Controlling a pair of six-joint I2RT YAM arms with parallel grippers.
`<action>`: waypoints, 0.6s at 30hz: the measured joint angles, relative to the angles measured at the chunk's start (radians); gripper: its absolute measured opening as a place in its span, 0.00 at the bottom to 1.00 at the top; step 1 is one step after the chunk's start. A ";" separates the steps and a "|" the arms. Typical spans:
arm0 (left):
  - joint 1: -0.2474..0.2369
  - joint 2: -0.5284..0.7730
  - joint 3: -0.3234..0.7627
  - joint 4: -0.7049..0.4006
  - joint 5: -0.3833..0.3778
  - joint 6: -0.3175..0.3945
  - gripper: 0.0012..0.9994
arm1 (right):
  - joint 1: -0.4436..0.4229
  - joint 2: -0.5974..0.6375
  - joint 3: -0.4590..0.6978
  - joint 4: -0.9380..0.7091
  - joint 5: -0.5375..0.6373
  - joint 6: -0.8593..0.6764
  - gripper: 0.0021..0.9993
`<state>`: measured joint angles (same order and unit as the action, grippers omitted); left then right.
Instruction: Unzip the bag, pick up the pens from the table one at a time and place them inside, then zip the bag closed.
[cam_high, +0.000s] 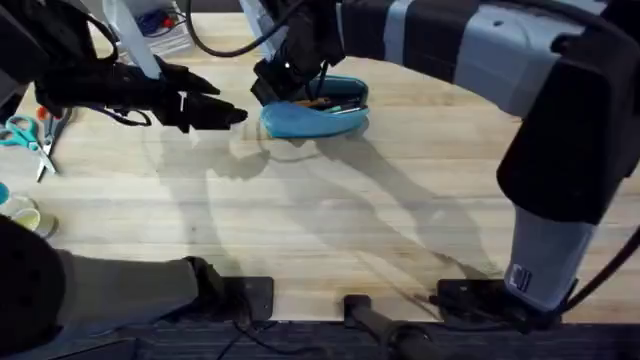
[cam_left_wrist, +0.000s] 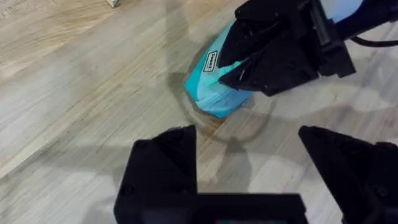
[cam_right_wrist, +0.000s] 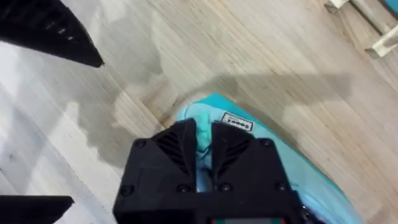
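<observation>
Looming large and grey-black under the overhead camera, the right arm reaches from the lower right base across the pale butcher-block wooden table to the far middle, where its black right gripper presses down on the left end of the light turquoise-blue soft fabric pouch. Seen from the right wrist, the two black fingers stand nearly together with a thin strip of blue fabric or zipper between them, just beside the pouch's small white label; what exactly they pinch cannot be told. The pouch lies on the table at the far centre, its top gaping open, with slim dark and orange shapes showing inside.

Just left of the pouch and apart from it, the black left gripper hovers above the table, pointing toward the pouch. From the left wrist, its fingers are spread wide with nothing between them, bare wood below.

At the table's far left edge lie orange- and teal-handled scissors.
</observation>
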<state>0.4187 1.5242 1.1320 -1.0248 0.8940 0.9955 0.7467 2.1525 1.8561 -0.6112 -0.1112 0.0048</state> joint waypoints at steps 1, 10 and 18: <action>0.000 0.000 0.000 0.000 0.000 0.000 0.99 | 0.000 0.000 0.000 0.000 0.000 0.000 0.11; 0.000 0.000 0.000 0.000 0.000 0.000 0.99 | 0.000 0.000 0.000 0.002 0.003 0.001 0.03; 0.000 0.000 0.000 0.000 0.000 0.000 0.99 | 0.000 0.000 0.004 -0.007 0.003 0.001 0.03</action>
<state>0.4187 1.5242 1.1320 -1.0248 0.8940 0.9958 0.7467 2.1529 1.8602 -0.6187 -0.1081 0.0055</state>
